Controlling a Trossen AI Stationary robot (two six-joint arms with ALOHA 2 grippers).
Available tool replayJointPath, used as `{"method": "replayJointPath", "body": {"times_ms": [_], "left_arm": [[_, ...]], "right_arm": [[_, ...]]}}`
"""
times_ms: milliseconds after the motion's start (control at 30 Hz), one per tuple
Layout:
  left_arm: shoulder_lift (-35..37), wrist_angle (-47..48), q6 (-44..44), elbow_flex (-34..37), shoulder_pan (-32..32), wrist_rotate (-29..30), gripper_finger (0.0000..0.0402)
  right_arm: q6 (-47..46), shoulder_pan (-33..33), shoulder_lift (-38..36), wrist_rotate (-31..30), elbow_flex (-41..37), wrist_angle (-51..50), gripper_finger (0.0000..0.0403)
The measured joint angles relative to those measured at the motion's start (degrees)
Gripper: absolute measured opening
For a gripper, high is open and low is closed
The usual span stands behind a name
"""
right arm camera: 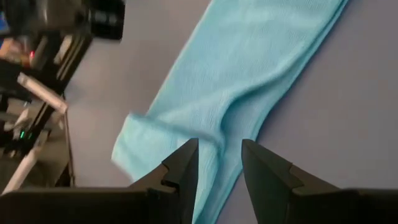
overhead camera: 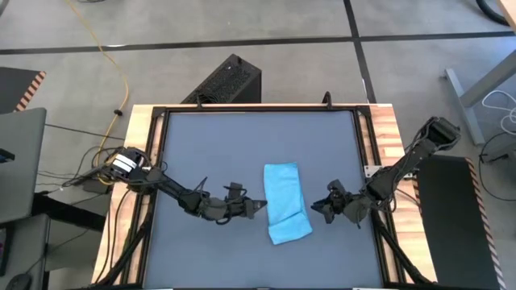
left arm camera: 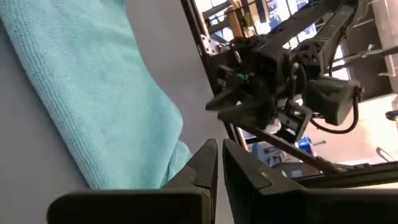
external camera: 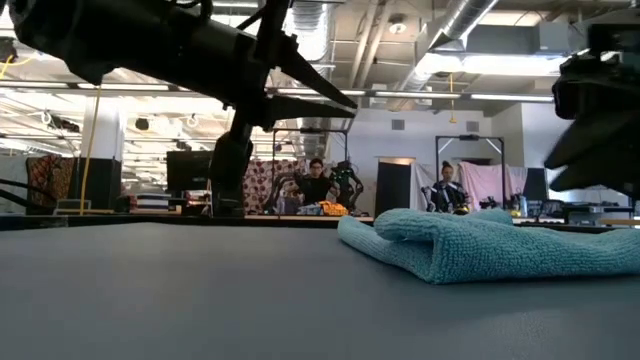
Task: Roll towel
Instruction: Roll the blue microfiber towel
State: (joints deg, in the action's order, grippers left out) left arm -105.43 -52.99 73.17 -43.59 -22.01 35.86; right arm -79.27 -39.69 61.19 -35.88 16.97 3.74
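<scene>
Towel (external camera: 480, 245) lies folded near the tabletop's (overhead camera: 210, 153) middle; left gripper (overhead camera: 256, 206) pinched empty, right gripper (overhead camera: 318, 209) part-open, empty. Grabbing one layer could unfold it.

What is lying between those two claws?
The towel, a folded sky-blue strip, lies on the table between the left claw and the right claw. The high view shows it best.

No legible txt anywhere.
</scene>
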Motion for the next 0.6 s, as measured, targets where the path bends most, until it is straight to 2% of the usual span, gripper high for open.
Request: {"method": "replayJointPath", "body": {"times_ms": [300,600], "left_arm": [[0.0,-0.3,-0.5,0.0,0.6,-1.1,0.0013],[0.0,-0.3,-0.1,0.0,0.6,-1.2,0.0013]], "right_arm": [[-0.5,-2.8,1.6,0.0,0.0,1.2,0.0147],[-2.3,-3.4,19.4,0.2,0.0,20.2,0.0147]]}}
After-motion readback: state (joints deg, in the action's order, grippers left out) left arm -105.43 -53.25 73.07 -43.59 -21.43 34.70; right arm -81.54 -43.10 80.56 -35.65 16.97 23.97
